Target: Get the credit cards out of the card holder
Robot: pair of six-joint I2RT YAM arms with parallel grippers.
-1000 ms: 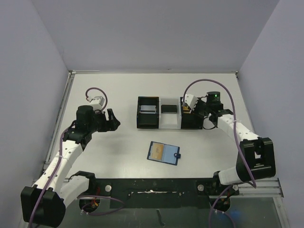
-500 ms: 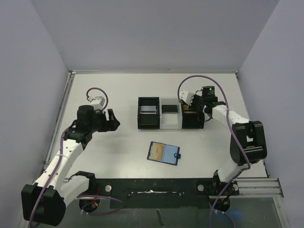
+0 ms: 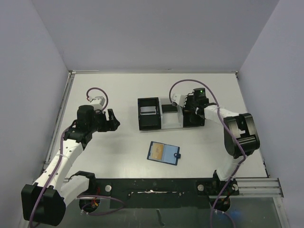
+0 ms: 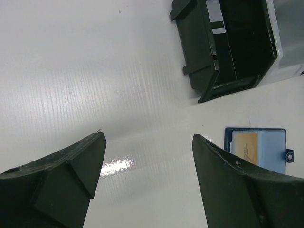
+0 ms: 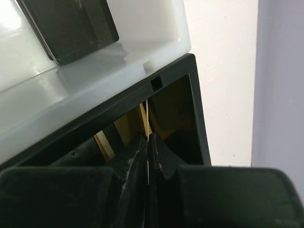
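**A:** Right gripper (image 5: 148,137) has slid left over the right black box (image 3: 194,119), arm stretched far, clenched on a thin card (image 5: 148,111) seen edge-on.

**B:** Left gripper (image 3: 113,119) hasn't budged, spread wide (hovering left). Card holder (image 3: 173,156) lies open near the table's (image 3: 118,147) near edge, gold card (image 3: 158,152) inside, print unreadable.

The top camera looks down on the whole worktop (image 3: 118,147) from above and behind my bases. My left wrist camera looks past my left tool (image 4: 147,137) to the black box (image 4: 197,47) and card holder (image 4: 273,147) beyond, both shared with the top view. My right wrist camera peers close past my right tool (image 5: 147,140) into the second black box (image 5: 198,118)
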